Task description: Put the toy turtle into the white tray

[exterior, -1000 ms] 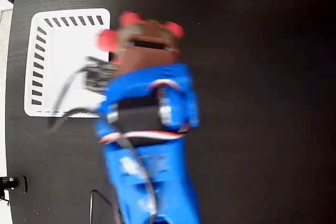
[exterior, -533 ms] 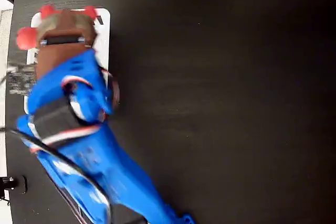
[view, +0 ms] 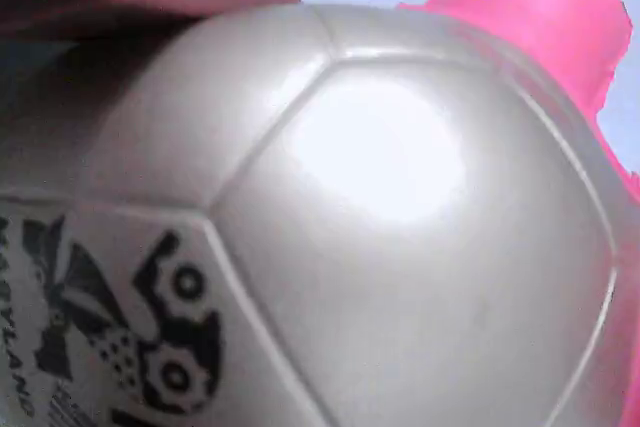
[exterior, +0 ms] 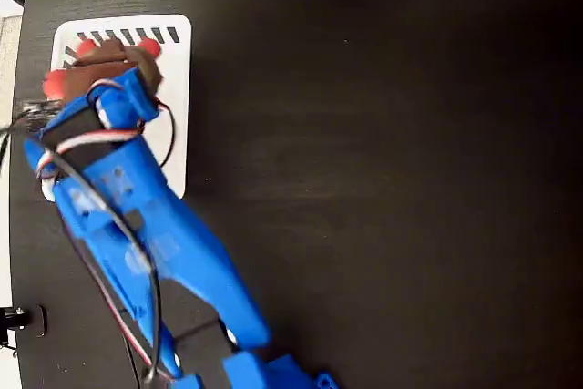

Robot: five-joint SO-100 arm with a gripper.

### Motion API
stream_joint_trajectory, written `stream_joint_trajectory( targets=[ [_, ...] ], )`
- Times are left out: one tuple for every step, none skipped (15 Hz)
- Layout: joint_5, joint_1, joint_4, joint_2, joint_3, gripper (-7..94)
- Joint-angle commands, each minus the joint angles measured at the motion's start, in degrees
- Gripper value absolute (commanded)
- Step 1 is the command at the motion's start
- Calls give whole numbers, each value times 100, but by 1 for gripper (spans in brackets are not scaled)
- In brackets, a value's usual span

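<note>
Over the white tray [exterior: 173,88] in the fixed view, the blue arm's gripper [exterior: 105,66] held the toy turtle [exterior: 114,47], jaws seemingly clamped on it, near the tray's left rim; released there, it might roll out onto the black table [exterior: 383,170]. Cables trailed nearby; nothing else obstructed. At the wrist view, the turtle's shell [view: 330,227] filled the frame, with a jaw showing at the top left.

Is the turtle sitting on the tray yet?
Cannot tell. In the fixed view the turtle is over the tray, but the arm hides its underside. The wrist view shows its shell up close.
</note>
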Motion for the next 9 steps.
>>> stream_joint_trajectory(
  targets=[
    [-26, -149, -9, 44, -97, 0],
    [0, -167, -9, -35, -97, 0],
    [26, -211, 0, -123, -97, 0],
    [53, -272, 35, -211, -114, 0],
    [62, -343, 44, -272, -105, 0],
    [70, -404, 70, -352, -97, 0],
    [105, -466, 105, -404, -97, 0],
    [114, -536, 114, -448, -97, 1],
    [123, -589, 114, -475, -97, 1]
  ],
)
